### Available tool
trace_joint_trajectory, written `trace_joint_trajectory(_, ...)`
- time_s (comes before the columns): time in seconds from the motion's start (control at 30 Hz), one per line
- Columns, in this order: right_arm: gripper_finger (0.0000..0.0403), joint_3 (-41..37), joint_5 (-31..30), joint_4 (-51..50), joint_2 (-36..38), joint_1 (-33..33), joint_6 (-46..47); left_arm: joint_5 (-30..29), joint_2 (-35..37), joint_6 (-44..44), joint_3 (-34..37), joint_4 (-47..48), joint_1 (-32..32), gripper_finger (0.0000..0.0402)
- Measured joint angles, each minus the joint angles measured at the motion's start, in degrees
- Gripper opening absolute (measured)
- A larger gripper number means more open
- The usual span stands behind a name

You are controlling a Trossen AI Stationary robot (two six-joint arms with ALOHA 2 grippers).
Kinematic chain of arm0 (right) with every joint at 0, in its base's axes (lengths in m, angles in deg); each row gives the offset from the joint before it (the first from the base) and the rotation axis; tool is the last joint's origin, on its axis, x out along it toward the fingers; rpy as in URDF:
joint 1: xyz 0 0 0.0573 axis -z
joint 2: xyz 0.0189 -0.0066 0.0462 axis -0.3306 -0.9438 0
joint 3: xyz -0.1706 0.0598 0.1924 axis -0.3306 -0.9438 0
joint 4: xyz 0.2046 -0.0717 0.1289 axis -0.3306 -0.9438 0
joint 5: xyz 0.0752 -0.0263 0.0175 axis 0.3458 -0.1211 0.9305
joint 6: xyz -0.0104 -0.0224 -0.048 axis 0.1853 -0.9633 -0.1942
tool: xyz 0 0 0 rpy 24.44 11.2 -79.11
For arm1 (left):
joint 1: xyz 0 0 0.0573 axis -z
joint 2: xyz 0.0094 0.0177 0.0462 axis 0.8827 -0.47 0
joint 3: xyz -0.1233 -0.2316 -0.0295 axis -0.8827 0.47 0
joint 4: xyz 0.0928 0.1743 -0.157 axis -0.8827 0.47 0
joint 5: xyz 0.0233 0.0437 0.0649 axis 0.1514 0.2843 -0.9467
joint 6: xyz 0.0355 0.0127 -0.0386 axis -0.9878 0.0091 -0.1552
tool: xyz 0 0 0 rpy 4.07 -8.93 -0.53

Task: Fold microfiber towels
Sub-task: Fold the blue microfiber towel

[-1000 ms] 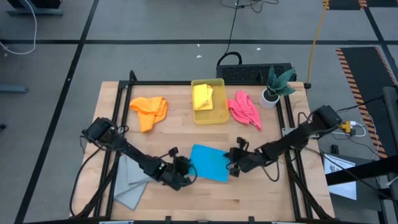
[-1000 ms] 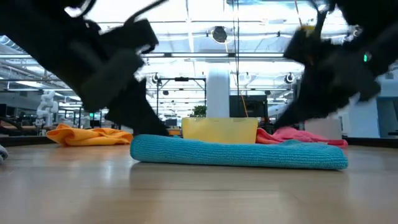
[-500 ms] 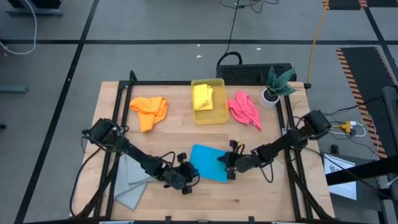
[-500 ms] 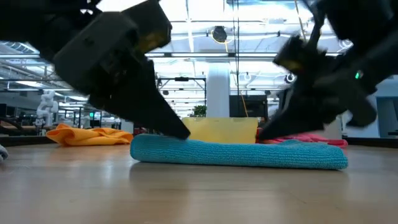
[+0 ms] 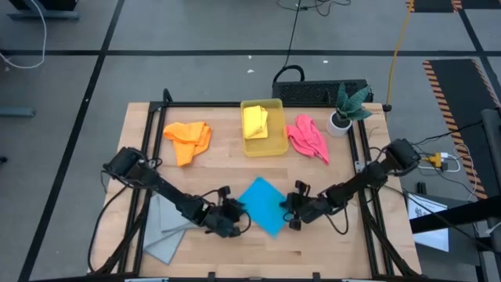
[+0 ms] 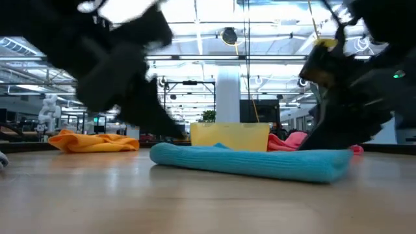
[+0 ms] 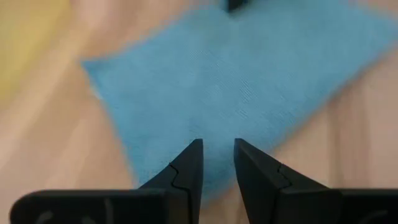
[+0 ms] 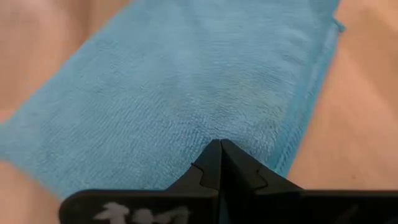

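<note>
A bright blue towel (image 5: 264,205) lies flat on the wooden table, set like a diamond between my two grippers. My left gripper (image 5: 239,218) is at its left corner, fingers a little apart (image 7: 217,148) over the cloth. My right gripper (image 5: 291,209) is shut (image 8: 220,144) at the towel's right corner. An orange towel (image 5: 188,139) and a pink towel (image 5: 308,138) lie crumpled at the far side. A yellow towel (image 5: 255,121) lies in the yellow bin (image 5: 274,147). A grey towel (image 5: 166,229) lies flat at the near left, under my left arm. My left gripper has its two fingertips (image 7: 194,152) a little above the blue towel's top face (image 7: 214,127), close to its near-left edge, slanting down from the table's left. No fold stands up between them, and the towel stays flat on the table. My right gripper sets its shut fingertips (image 8: 214,152) on the towel's top face (image 8: 217,127) near its right edge, slanting down from the table's right. The cloth lies flat on the wood beneath them.
A potted plant (image 5: 345,108) stands at the far right corner. A black metal frame (image 5: 362,168) runs along the table's edges. Bare wood (image 5: 313,251) lies in front of the blue towel, toward the near edge.
The blue towel has turned about flat on the table, from lying long across it to standing as a diamond with one corner toward the far edge. My right gripper has sunk a little and gone toward the near edge on the cloth. My left gripper has rolled about its own line.
</note>
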Motion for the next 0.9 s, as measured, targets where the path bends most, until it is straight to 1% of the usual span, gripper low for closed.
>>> trace_joint_trajectory(0.1,0.0000,-0.12,0.18,2.27,1.59,-0.99,-1.14,-2.79,1.74,-0.13,-0.01,-0.25,0.59,0.0092)
trace_joint_trajectory(0.17,0.0000,0.03,0.04,5.51,2.26,-0.97,-2.47,-2.97,1.87,-0.39,-0.02,-2.39,0.53,0.0092)
trace_joint_trajectory(0.23,0.0000,0.00,-0.09,6.67,2.14,-0.56,-3.96,-2.82,1.87,-0.80,0.00,-4.56,0.24,0.0092)
trace_joint_trajectory(0.3,0.0000,-0.06,0.21,6.79,1.76,0.08,-4.26,1.01,1.23,-1.15,-0.09,-6.61,-0.93,0.0092)
trace_joint_trajectory(0.33,0.0000,-0.06,0.15,6.55,1.63,0.41,-4.22,3.41,0.64,-0.90,-0.17,-6.77,-1.68,0.0092)
trace_joint_trajectory(0.37,0.0000,-0.04,0.15,5.75,1.57,0.59,-4.23,4.63,0.09,-0.56,-0.06,-5.89,-2.35,0.0092)
trace_joint_trajectory(0.47,0.0000,-0.06,1.22,1.95,1.54,0.98,-3.80,4.72,-1.61,1.88,0.09,-3.86,-4.18,0.0092)
trace_joint_trajectory(0.53,0.0000,-0.06,1.53,-0.30,1.54,0.96,-2.80,4.26,-2.10,2.45,0.06,-2.19,-5.54,0.0092)
trace_joint_trajectory(0.63,0.0000,-0.06,1.51,-1.82,1.54,0.98,-0.59,2.28,-2.92,-1.13,0.02,-1.58,-8.20,0.0092)
trace_joint_trajectory(0.7,0.0000,-0.06,1.47,-2.03,1.54,0.91,2.56,1.35,-2.89,-3.60,0.02,-1.90,-10.20,0.0092)
trace_joint_trajectory(0.8,0.0000,-0.06,1.40,-1.84,1.54,-0.13,10.17,0.78,-2.69,-6.00,0.00,-1.41,-12.57,0.0092)
trace_joint_trajectory(0.9,0.0000,-0.06,1.38,-1.52,1.61,-1.75,10.58,-1.55,-1.71,-6.87,0.00,-1.35,-13.10,0.0092)
